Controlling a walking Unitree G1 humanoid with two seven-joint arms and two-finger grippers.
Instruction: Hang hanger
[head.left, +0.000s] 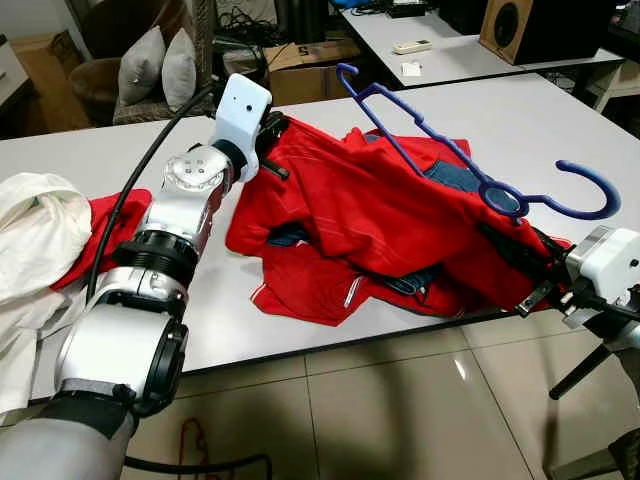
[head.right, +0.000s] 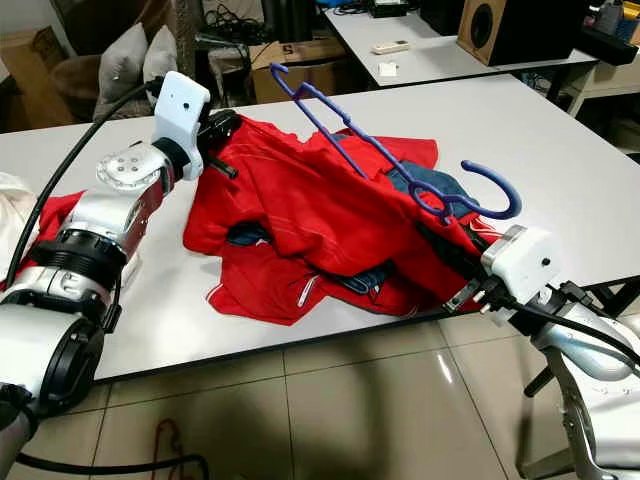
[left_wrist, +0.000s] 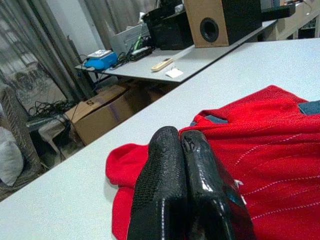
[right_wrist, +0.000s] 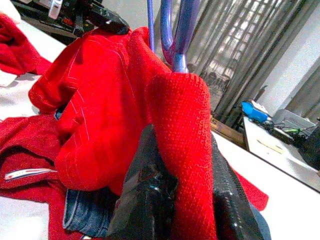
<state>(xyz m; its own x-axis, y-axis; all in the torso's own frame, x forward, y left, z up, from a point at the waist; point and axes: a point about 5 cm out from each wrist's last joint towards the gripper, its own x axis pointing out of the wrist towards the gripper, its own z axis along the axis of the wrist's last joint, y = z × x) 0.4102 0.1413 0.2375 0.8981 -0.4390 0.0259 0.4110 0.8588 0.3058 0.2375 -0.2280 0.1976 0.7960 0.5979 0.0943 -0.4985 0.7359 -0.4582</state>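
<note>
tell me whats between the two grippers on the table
The red shirt spans from left gripper to right gripper, with the blue hanger on it, per the left eye view.

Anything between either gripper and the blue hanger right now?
Yes: the red shirt. The blue hanger is threaded into it, hook and one end poking out. The right gripper is shut on a fold of red cloth just below the hook. The left gripper, fingers together, sits at the shirt's far edge, cloth between it and the hanger.

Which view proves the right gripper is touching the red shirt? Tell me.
Touching. The right wrist view shows it: the right gripper has a fold of the red shirt pinched between its two black fingers.
</note>
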